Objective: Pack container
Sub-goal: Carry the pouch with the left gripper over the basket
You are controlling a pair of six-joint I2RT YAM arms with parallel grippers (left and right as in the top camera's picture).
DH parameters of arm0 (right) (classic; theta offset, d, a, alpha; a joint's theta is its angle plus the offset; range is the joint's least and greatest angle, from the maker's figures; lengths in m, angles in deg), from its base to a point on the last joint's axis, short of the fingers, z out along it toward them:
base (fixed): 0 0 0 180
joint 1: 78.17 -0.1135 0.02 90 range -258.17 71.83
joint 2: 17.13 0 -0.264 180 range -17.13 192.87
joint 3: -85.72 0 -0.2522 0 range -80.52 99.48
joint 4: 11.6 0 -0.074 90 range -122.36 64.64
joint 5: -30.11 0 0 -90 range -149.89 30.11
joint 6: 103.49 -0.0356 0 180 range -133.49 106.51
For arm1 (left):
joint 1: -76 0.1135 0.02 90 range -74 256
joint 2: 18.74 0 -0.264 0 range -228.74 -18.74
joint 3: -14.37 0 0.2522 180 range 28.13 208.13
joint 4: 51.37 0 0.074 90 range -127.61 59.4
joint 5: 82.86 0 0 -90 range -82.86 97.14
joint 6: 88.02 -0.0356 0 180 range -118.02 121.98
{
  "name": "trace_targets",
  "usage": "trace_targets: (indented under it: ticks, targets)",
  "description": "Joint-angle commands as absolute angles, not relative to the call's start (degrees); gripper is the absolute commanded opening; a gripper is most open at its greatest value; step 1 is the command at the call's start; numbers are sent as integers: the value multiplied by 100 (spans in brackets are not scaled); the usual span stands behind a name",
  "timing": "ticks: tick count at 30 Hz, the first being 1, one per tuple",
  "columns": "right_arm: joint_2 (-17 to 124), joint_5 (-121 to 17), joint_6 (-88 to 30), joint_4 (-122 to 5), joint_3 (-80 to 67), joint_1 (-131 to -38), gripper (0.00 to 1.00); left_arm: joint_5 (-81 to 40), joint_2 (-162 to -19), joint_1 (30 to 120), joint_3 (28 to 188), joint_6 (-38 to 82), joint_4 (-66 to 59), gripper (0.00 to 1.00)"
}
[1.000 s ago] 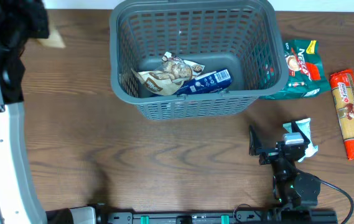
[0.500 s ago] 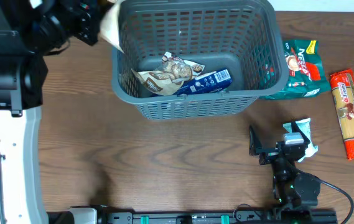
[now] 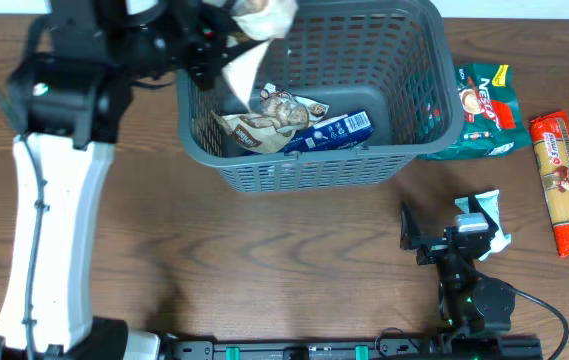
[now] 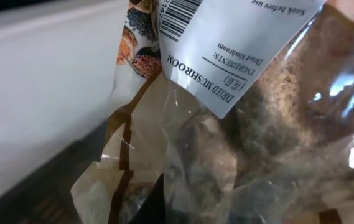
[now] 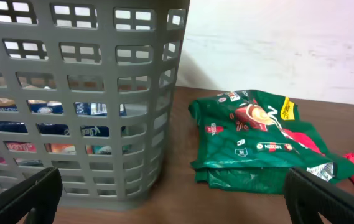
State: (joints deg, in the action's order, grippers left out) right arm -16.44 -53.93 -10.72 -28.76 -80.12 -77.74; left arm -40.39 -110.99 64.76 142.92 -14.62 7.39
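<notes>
Swung in from worktop (image 3: 264,260) left edge: my left hand (image 3: 222,38) now above left rear corner of container (image 3: 304,170), clamped on dried mushroom packet (image 3: 249,45) hanging over rim. Container at rear centre of worktop. My right hand (image 3: 444,225) wide open, low, front right, near green coffee pack (image 3: 484,110).

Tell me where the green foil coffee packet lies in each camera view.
Overhead: green foil coffee packet, upper right, beside the right wall of the dark grey slotted plastic basket.
Left wrist: not in it.
Right wrist: centre right, on the table.
Shared landmark: the basket, left of the packet.
</notes>
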Motion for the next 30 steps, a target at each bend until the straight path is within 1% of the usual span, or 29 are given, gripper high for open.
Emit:
trace_targets:
  ticks: [1,7,11,18,30]
  targets:
    - [-1681,-5404,-1002,-2900,-8020,-7739,99,-4168,-11422,6303,14388,-1560,737,6]
    - [-1681,-5402,-1002,-2900,-8020,-7739,99,-4111,-11958,6154,14388,-1549,802,6]
    - [-1681,-5404,-1002,-2900,-8020,-7739,99,-3539,-12260,6047,14388,-1464,1165,6]
    - [-1681,-5402,-1002,-2903,-8020,-7739,99,-3263,-12548,5886,14388,-1464,1823,6]
    - [-1681,-5404,-1002,-2900,-8020,-7739,99,-1534,-12581,5877,14377,-1274,2680,6]
